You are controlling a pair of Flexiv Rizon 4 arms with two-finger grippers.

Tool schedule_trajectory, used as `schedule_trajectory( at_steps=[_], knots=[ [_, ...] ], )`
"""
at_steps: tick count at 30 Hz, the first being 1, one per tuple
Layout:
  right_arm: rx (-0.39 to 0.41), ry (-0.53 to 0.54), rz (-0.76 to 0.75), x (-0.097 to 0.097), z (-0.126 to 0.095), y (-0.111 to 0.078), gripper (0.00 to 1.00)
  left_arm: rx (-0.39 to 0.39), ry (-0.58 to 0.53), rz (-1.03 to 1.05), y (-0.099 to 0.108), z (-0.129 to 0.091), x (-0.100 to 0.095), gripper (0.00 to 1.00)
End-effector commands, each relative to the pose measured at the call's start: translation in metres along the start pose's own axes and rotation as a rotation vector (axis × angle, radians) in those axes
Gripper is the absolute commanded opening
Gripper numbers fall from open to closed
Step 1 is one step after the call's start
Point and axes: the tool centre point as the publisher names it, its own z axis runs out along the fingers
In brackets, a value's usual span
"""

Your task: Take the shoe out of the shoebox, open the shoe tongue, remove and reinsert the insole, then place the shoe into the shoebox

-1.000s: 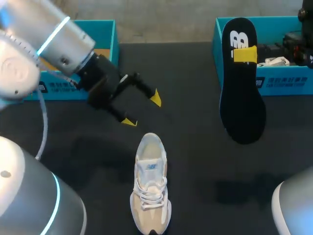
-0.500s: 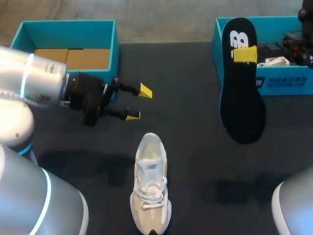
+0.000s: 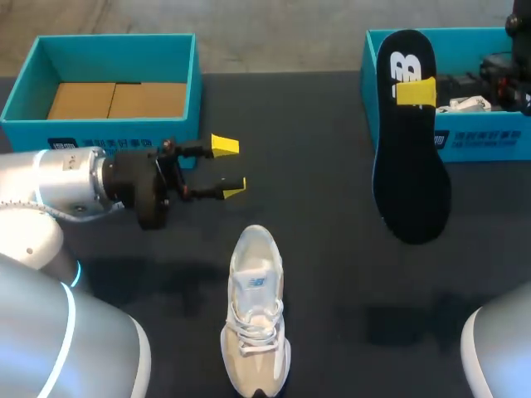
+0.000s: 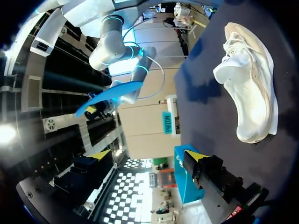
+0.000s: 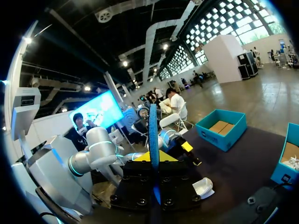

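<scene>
A white and beige shoe (image 3: 255,311) lies on the dark table with its toe toward me; in the left wrist view the shoe (image 4: 250,88) lies beside and ahead of the fingers. My left gripper (image 3: 229,167) hangs open just beyond the heel, pointing right, with nothing between its tips (image 4: 147,156). My right gripper (image 3: 416,91) is shut on the black insole (image 3: 408,141), which hangs upright in front of the right shoebox (image 3: 485,145). In the right wrist view the insole (image 5: 153,135) stands edge-on between the yellow tips.
A teal shoebox (image 3: 108,133) with a cardboard floor stands at the back left, just behind my left arm. The right shoebox holds white paper (image 3: 469,104). Bare dark table surrounds the shoe.
My left arm has swung round, with its hand staying in nearly the same place above the table. Its open gripper turned to point right. Shoe, insole and right arm kept still.
</scene>
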Motion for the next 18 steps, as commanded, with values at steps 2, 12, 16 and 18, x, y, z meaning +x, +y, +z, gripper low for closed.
schedule_trajectory(
  at_steps=[2,12,16,18],
  knots=[
    [0.005,0.001,0.002,-0.002,0.002,0.003,0.00,-0.005,-0.005,0.011,0.003,0.002,0.000,1.00],
    [0.028,0.016,0.030,-0.011,0.012,0.004,0.00,-0.015,0.051,-0.014,0.013,0.005,-0.004,1.00],
    [0.030,0.068,0.080,-0.032,0.031,0.005,0.00,-0.009,0.074,-0.017,0.014,0.005,-0.006,1.00],
    [0.024,0.088,0.093,-0.041,0.036,0.008,0.00,-0.009,0.074,-0.017,0.014,0.005,-0.006,1.00]
  ],
)
